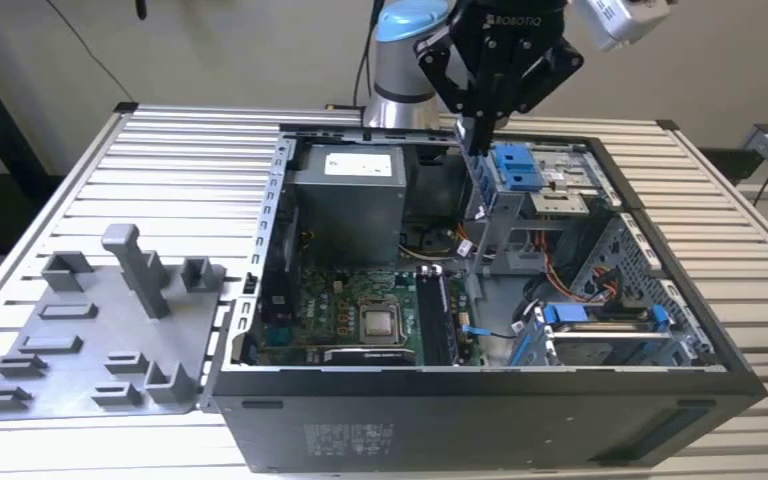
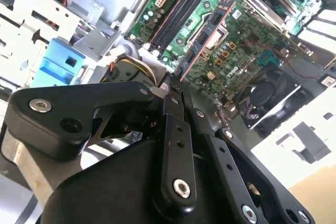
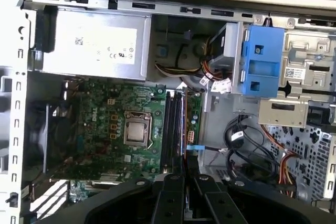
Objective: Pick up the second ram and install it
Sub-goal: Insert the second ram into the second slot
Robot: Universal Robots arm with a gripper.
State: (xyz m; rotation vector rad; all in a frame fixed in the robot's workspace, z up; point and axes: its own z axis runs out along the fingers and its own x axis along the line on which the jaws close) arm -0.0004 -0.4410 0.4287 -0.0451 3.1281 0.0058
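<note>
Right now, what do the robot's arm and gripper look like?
The arm is silver-grey with a light blue joint cap, and a thin black cable runs beside it. The gripper is black with white lettering on its body. In the second wrist view its angular linked fingers carry silver bolt heads.

Open computer case (image 1: 491, 420), grey tray (image 1: 184, 335)

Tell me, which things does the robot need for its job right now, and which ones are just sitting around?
For the job: the hand, shut on the second ram; the black memory slots on the motherboard.
Just sitting there: the grey tray, the blue bracket, the power supply.
</note>
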